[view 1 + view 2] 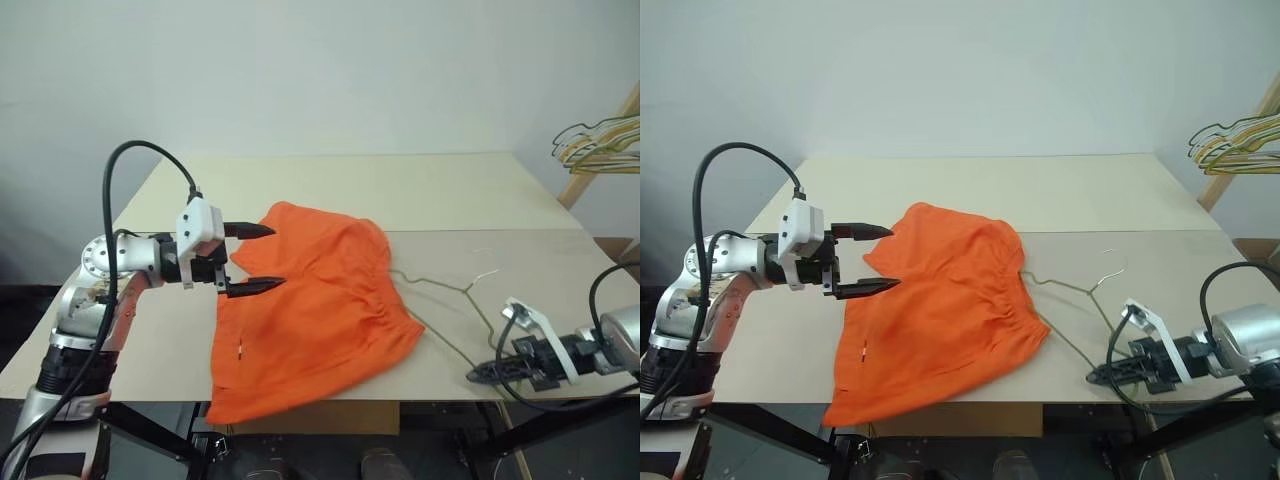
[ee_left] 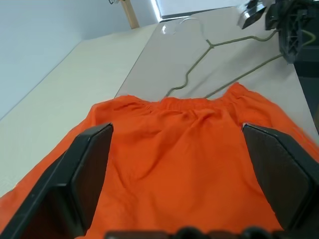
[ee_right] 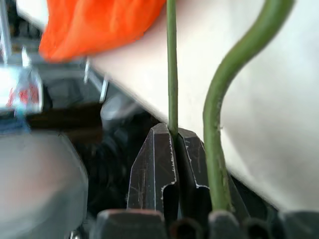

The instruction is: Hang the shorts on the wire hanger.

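The bright orange shorts (image 1: 320, 320) lie flat on the table, with the gathered waistband toward the right and the lower hem hanging over the front edge. My left gripper (image 1: 265, 258) is open and points right, its black fingers (image 2: 89, 174) spread wide over the shorts' left edge with nothing between them. The thin grey-green wire hanger (image 1: 445, 292) lies on the table to the right of the shorts, and its wires run up to the waistband. My right gripper (image 1: 483, 375), at the table's front right edge, is shut on the hanger's wire (image 3: 172, 74).
A bunch of yellow, green and grey wire hangers (image 1: 600, 145) hangs on a wooden rack at the far right. The table (image 1: 400, 190) is two pale panels with bare room behind the shorts. Its front edge runs just under my right gripper.
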Robot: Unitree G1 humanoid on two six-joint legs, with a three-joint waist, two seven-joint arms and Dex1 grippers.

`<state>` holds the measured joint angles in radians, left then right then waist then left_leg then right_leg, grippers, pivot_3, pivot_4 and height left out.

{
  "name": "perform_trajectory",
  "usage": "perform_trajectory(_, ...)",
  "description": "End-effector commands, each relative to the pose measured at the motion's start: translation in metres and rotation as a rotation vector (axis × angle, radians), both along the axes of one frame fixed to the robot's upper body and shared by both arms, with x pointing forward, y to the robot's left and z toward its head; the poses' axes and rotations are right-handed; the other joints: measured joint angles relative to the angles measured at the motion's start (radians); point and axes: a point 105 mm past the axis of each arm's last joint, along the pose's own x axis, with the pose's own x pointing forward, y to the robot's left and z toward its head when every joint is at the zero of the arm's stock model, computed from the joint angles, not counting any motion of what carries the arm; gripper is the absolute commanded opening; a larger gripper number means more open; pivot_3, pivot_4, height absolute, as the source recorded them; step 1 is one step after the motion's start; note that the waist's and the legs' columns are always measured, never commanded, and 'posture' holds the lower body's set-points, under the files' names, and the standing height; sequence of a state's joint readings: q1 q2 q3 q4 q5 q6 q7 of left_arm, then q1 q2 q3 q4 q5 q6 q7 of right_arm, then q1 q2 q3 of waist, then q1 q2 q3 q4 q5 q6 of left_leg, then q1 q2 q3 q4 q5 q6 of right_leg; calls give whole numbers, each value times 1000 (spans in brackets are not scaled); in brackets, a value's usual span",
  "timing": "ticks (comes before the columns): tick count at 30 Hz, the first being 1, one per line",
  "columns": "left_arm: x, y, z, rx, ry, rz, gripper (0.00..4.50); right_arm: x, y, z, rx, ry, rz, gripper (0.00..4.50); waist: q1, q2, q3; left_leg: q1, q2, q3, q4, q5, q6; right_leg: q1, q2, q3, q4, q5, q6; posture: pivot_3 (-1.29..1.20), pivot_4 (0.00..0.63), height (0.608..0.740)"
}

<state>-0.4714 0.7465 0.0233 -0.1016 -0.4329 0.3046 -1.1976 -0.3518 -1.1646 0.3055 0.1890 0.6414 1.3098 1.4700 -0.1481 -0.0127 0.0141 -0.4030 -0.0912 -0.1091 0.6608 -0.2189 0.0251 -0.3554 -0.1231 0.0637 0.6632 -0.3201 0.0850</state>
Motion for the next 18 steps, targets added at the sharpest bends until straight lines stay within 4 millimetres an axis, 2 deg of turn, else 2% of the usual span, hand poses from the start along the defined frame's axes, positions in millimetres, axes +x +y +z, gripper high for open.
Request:
perform_trajectory(1, -1, 4, 15, 0, -70, 9, 4482, -8, 0, 20, 54, -51, 93, 0, 4, 0, 0, 1, 0, 0, 0, 0, 0, 0, 0, 0, 0, 0, 0, -127, 0, 740)
perform_trajectory(5, -1, 4, 14, 2, -71, 8, 4482, -29, -2, 26, 40, -34, 195, 0, 15, 3, 1, 3, 0, 0, 0, 0, 0, 1, 0, 0, 0, 0, 0, -135, 0, 740)
perform_trajectory(7, 0, 4, 14, 1, -70, 7, 4482, -28, -2, 22, 29, -31, 189, 0, 16, 2, 2, 3, 1, 0, 0, 0, 0, 0, 1, 0, 0, 0, 0, -135, 0, 740)
perform_trajectory(12, 0, 1, 12, 5, -73, -1, 4482, 5, 10, 10, 45, -52, 35, 0, 19, 1, 2, 5, 1, 1, 0, 0, 0, 3, 1, 0, 0, 1, -1, -135, 0, 740)
perform_trajectory(18, -1, 4, 12, 18, -79, 3, 4482, 23, 15, 3, 48, -76, -26, 0, 35, 1, 2, 2, 0, 0, 0, 0, 0, -2, 0, 0, -1, 1, -1, -121, 0, 740)
